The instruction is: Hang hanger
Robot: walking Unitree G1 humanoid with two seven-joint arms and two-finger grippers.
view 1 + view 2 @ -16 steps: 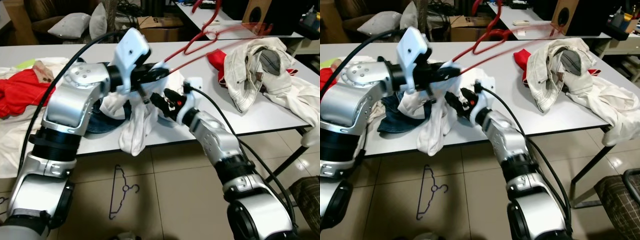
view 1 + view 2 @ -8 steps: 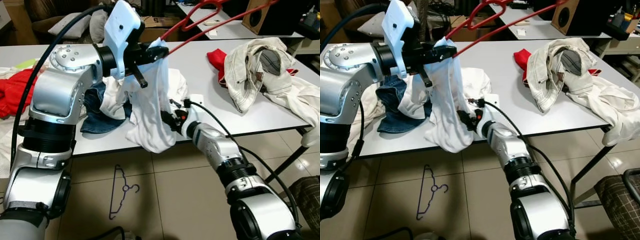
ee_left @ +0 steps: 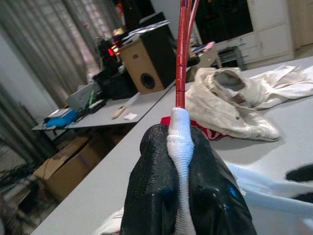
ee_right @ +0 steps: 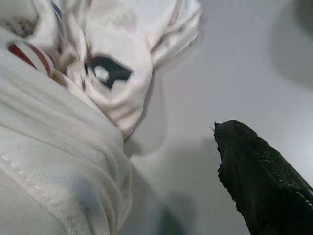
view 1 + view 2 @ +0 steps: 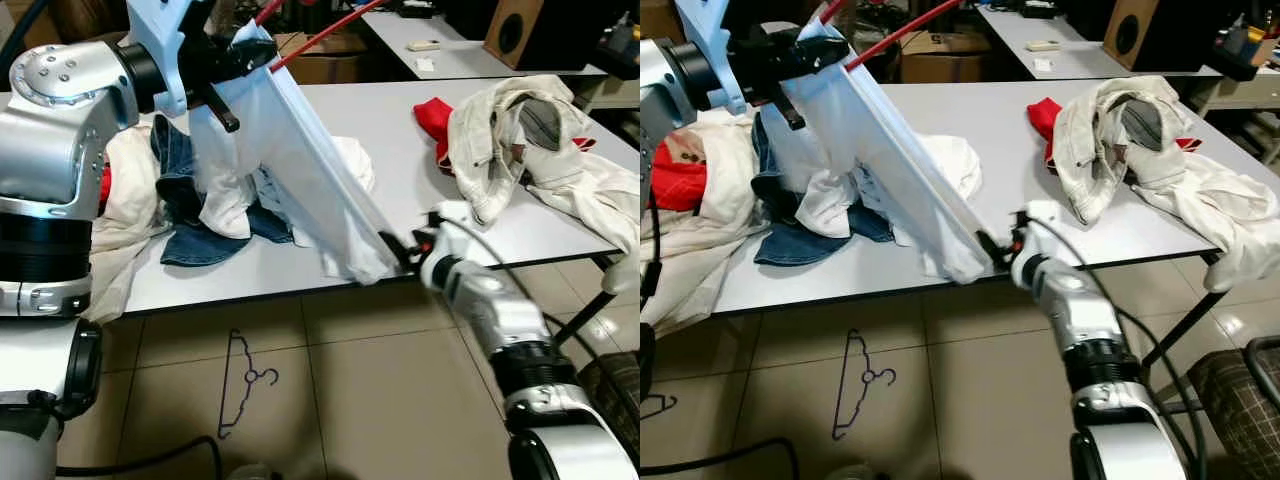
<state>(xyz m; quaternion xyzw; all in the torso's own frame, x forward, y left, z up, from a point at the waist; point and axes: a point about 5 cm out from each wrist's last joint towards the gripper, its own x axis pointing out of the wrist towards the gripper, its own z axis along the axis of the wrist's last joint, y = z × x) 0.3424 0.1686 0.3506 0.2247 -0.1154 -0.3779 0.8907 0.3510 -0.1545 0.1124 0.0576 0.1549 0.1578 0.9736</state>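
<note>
My left gripper (image 5: 248,56) is raised high at the left, shut on a red wire hanger (image 5: 322,33) and on the top of a white garment (image 5: 300,160) wrapped round it. In the left wrist view both fingers (image 3: 151,186) pinch the white cloth, and the red hanger (image 3: 182,58) rises from it. The garment stretches taut, slanting down to my right gripper (image 5: 395,250) at the front edge of the white table (image 5: 400,130), which holds its lower end. One black finger (image 4: 254,171) shows beside the cloth (image 4: 58,161).
Blue jeans (image 5: 200,235) and white clothes lie heaped under the garment, with red cloth (image 5: 675,185) at the far left. A cream jacket (image 5: 510,140) and red cloth (image 5: 432,115) lie at the right. A dark wire hanger (image 5: 240,385) lies on the tiled floor.
My left arm has lifted the hanger and garment up and to the left. My right gripper has moved right along the table's edge, and the garment has gone from slack to taut.
</note>
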